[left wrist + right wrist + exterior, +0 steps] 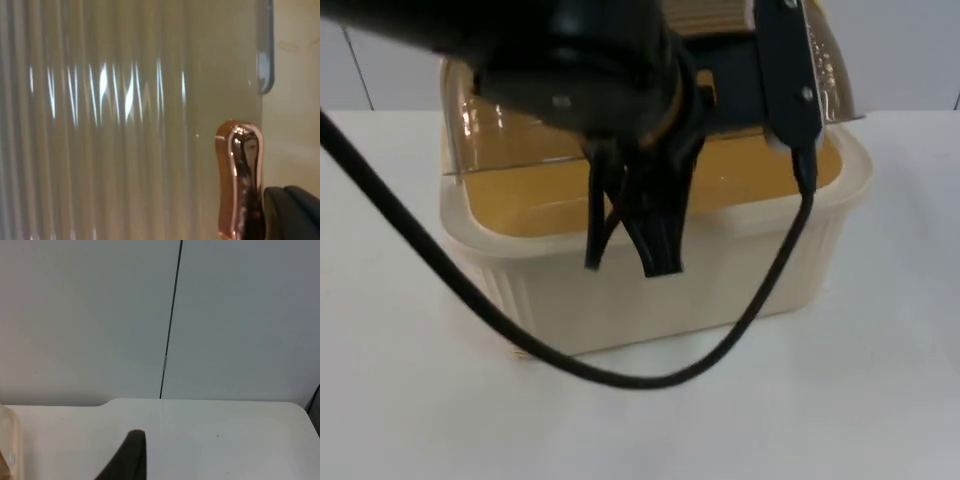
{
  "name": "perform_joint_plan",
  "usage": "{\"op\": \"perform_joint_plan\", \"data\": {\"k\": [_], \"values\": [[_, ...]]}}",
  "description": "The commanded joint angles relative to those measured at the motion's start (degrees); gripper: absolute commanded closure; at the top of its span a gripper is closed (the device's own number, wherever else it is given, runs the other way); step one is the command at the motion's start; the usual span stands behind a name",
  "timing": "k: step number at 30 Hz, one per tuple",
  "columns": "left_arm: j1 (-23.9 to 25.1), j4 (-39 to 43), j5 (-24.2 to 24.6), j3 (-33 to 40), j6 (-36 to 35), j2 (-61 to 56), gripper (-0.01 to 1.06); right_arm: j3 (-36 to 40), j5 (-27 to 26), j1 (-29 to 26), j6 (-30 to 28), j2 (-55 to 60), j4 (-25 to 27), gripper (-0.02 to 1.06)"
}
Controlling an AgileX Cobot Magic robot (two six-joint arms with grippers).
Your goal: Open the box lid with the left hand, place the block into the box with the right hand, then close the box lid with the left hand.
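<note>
Top view: cream box sat mid-desk, its amber see-through lid partly raised at the back, interior exposed. One gripper hung over the box opening, fingers pointing down into it, slightly parted w/ nothing seen between them. We could not tell which arm it belonged to. No block made out inside the box or on the desk.

Left wrist view: ribbed see-through lid very close, a shiny copper-coloured latch just beside a black fingertip. Grip state of the left fingers: could not tell.

Right wrist view: bare desk up to the grey partition wall; one fingertip; box edge alongside. Finger state: could not tell.

Judgement: lid-open step looked still under way; the block's whereabouts undetermined; raising the lid the rest of the way came next. The closing move would need the gripper clear of the opening, as it stood in the lid's path.
</note>
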Motion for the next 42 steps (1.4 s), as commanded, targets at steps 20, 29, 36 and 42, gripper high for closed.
{"op": "perform_joint_plan", "data": {"k": [20,29,36,42], "values": [[10.0,-24.1,3.7,-11.2,29.4,-0.6,1.05,-0.3,-0.5,-0.3,0.1,-0.2,0.0,0.00],[14.1,-28.9,3.2,-13.2,35.6,-0.6,1.05,-0.3,-0.5,-0.3,0.1,-0.2,0.0,0.00],[16.4,-32.7,3.0,-13.5,37.3,-0.6,1.05,-0.3,-0.5,-0.3,0.1,-0.2,0.0,0.00],[16.5,-34.0,2.8,-13.5,36.1,-1.1,1.05,-0.3,-0.5,-0.3,0.1,-0.2,0.0,0.00]]}}
